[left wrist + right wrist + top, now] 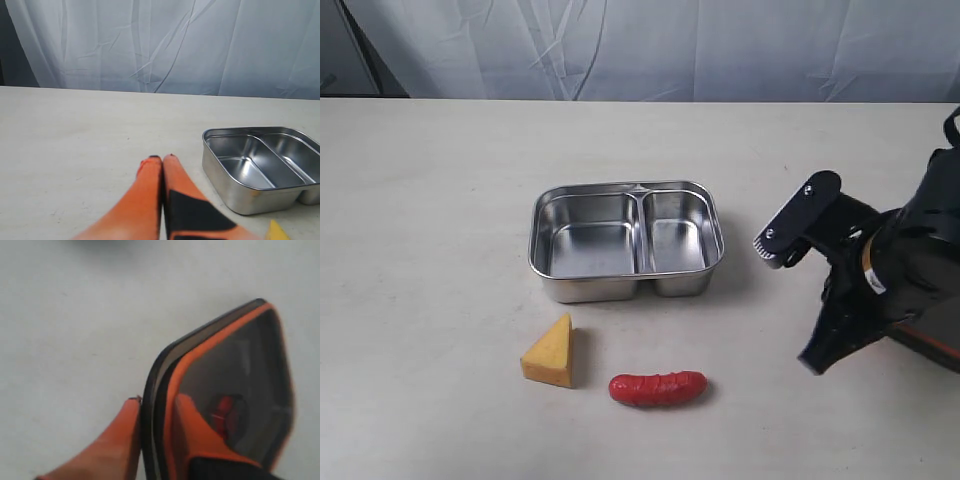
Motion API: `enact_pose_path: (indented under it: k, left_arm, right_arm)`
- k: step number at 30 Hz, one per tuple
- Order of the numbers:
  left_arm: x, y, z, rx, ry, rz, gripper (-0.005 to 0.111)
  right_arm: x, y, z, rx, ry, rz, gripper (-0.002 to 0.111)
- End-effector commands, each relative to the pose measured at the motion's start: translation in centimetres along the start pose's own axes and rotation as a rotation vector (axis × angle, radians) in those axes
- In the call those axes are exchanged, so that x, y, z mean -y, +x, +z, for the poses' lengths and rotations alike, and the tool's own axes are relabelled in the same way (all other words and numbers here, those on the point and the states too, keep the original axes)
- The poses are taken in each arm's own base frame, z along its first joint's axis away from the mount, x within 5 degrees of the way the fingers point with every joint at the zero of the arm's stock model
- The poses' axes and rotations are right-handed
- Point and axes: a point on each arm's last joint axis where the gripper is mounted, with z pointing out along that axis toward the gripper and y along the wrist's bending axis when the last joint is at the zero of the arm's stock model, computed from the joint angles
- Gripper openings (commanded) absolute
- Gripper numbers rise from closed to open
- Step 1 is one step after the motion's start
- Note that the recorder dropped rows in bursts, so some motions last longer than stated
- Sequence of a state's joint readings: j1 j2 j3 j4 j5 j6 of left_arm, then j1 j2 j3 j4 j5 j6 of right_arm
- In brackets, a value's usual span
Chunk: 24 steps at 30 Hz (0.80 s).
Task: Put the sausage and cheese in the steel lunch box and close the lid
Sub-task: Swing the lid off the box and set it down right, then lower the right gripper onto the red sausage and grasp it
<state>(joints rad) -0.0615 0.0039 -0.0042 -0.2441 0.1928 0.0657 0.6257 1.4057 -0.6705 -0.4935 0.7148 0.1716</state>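
Observation:
The steel lunch box [582,288] stands open and empty mid-table, also seen in the left wrist view [235,192]. In front of it lie the yellow cheese [552,354] wedge and the red sausage [658,388], both on the table. Only a corner of the cheese [277,231] shows in the left wrist view. At the right my right gripper [872,272] [155,402] is shut on the rim of the dark translucent lid [932,250] [240,365], held on edge above the table. My left gripper [162,158] is shut and empty, left of the box.
A white curtain [640,45] hangs behind the pale table [430,230]. The right arm's black body [918,261] stands close to the box's right side.

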Motion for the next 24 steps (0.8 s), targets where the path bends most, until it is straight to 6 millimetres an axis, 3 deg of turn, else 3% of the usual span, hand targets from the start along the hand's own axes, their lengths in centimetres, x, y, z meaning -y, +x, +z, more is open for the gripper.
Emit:
enact_pose_path:
  k: [1, 4, 8, 10, 13, 16, 19, 24]
  left_arm:
    - [0.0, 0.0, 0.0, 0.011, -0.002, 0.0, 0.0]
    - [0.0, 0.0, 0.0, 0.011, -0.002, 0.0, 0.0]
    - [0.0, 0.0, 0.0, 0.011, -0.002, 0.0, 0.0]
    - [0.0, 0.0, 0.0, 0.011, -0.002, 0.0, 0.0]
    - [0.0, 0.0, 0.0, 0.011, -0.002, 0.0, 0.0]
    - [0.0, 0.0, 0.0, 0.011, -0.002, 0.0, 0.0]
    - [0.0, 0.0, 0.0, 0.011, -0.002, 0.0, 0.0]
    - [0.0, 0.0, 0.0, 0.011, -0.002, 0.0, 0.0]
  right_arm:
    - [-1.6, -0.9, 0.6, 0.061, -0.152, 0.2, 0.004]
    - [-1.9, -1.2, 0.7, 0.079, -0.183, 0.238, 0.023]
    - [-1.9, -1.1, 0.8, 0.064, -0.184, 0.239, 0.058]
    - [-2.0, -1.0, 0.9, 0.054, -0.185, 0.24, 0.067]
    - [-1.8, -1.3, 0.4, 0.036, -0.191, 0.259, 0.068]
    - [-2.0, -2.5, -0.7, 0.046, -0.276, 0.268, 0.062]
    - [-3.8, -3.7, -1.9, 0.128, -0.417, 0.125, 0.054]
    - [-6.5, -4.6, -1.9, 0.191, -0.457, -0.029, 0.066]
